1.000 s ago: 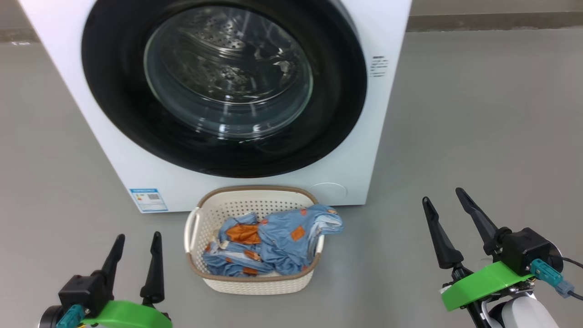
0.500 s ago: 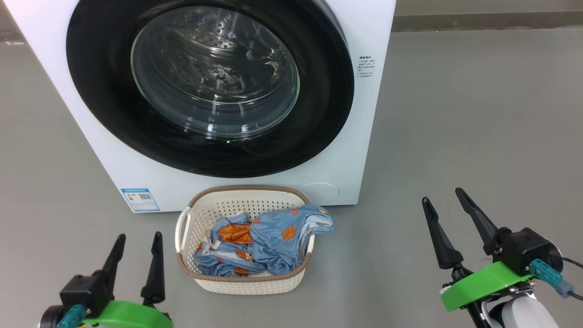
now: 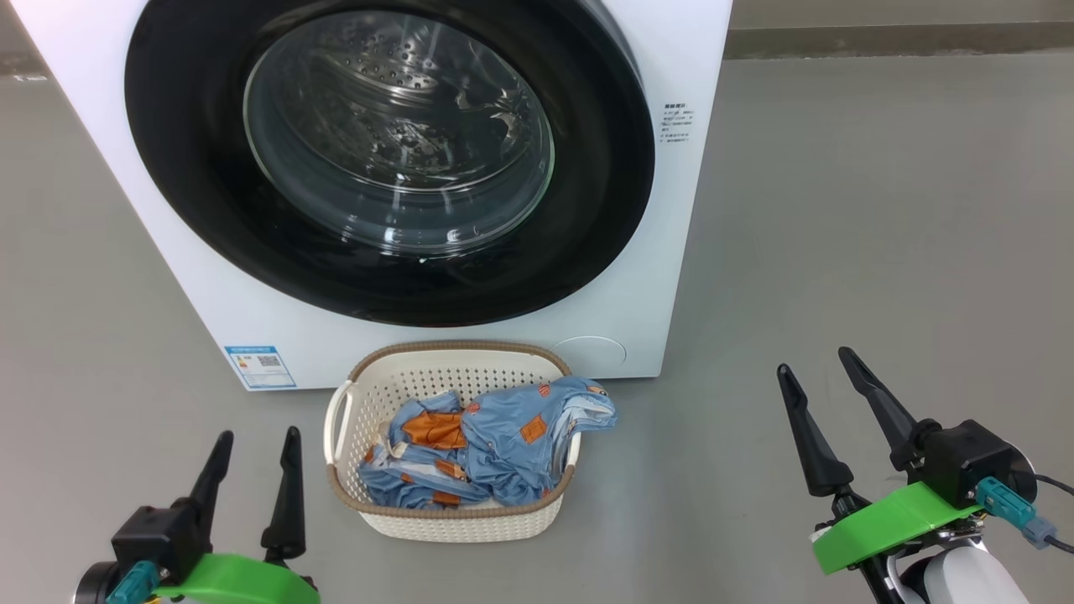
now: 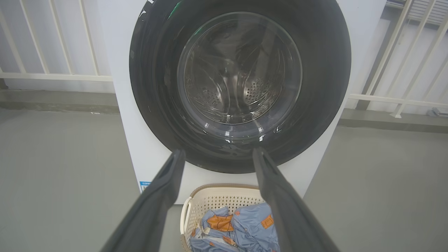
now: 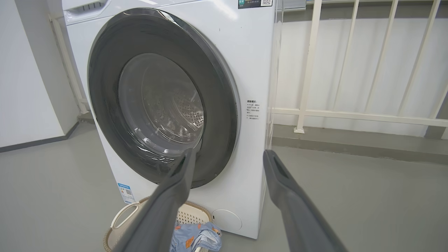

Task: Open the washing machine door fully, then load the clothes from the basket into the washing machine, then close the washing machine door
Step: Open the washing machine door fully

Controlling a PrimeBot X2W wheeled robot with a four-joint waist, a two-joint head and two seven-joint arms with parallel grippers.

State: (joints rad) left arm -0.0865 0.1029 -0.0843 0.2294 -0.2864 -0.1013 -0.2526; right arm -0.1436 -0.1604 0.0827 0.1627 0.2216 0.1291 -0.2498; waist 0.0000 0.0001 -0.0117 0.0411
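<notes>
Left claw [image 3: 257, 434] hangs low over the grey floor [image 3: 881, 210], its two dark fingers spread with nothing between them. Ahead of it, on the white front of the washing machine [image 3: 638, 319], sits a small blue label sticker [image 3: 259, 367] with a square code; its print is too fine to read. Just right of this claw stands the basket [image 3: 453, 524] with the clothes [image 3: 495, 445] heaped inside, one blue fold draped over the rim on the right claw's side. Beyond the basket, the washing machine door [image 3: 185, 168] lies shut against the machine. Since a second ago the whole head view has slid sideways while both claws kept their places in it, so the camera turned and nothing was handled. I judge the task unbegun, with the door to be opened first. Further right, a small block of dark writing [image 3: 676, 122] is illegible. Right claw [image 3: 812, 361], well right of the basket, likewise gapes empty.
</notes>
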